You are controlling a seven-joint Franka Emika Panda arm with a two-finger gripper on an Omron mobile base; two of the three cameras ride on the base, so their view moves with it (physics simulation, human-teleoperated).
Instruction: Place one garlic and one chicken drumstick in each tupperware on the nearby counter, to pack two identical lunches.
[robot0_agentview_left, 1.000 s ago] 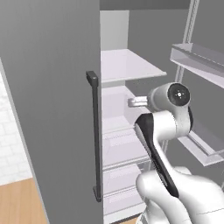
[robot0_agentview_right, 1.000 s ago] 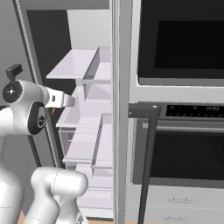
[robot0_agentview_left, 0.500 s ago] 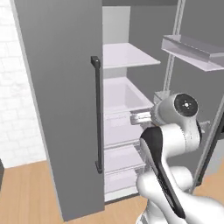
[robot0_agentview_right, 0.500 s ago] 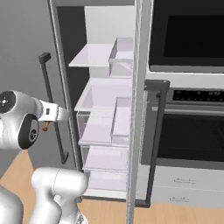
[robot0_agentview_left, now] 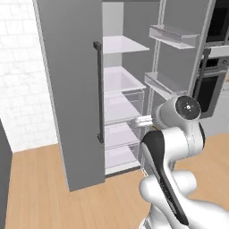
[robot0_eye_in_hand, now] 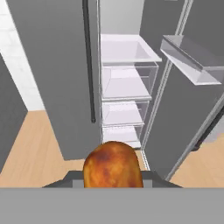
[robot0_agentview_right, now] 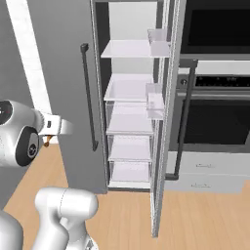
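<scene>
**Drumstick in my grip, facing the open fridge**

The chicken drumstick point(robot0_eye_in_hand: 113, 165) sits at the bottom centre of my hand view, its fat, glossy red-brown end toward the camera. It lies squarely between my two fingers: dark finger tips point(robot0_eye_in_hand: 70, 176) show at its lower left and lower right, pressed against its sides, with the meat bulging up above them. My gripper point(robot0_eye_in_hand: 113, 177) is closed down on it, the jaws still held well apart, with the drumstick filling the gap. Only the fat end is visible here; I cannot see the bone tip in this view.

In the right base view a small orange-tan bit pokes out under my wrist, just beside the hand; it is too small for me to say what it is.

The drumstick is held in the air, in front of and well apart from the open fridge point(robot0_agentview_left: 120, 103). Fridge interior: pale shelves and clear drawers point(robot0_eye_in_hand: 127, 83) stacked one over another. The open fridge door point(robot0_agentview_right: 163, 117) stands to the right, carrying clear door bins point(robot0_eye_in_hand: 190, 59). A closed grey door with a long dark vertical handle point(robot0_agentview_left: 97, 91) is to the left of the opening.

Beyond the open door, a black built-in oven point(robot0_agentview_right: 215, 117) with drawers beneath it. Light wooden floor point(robot0_agentview_left: 40, 192) below. White brick wall point(robot0_agentview_left: 20, 76) at far left.
</scene>
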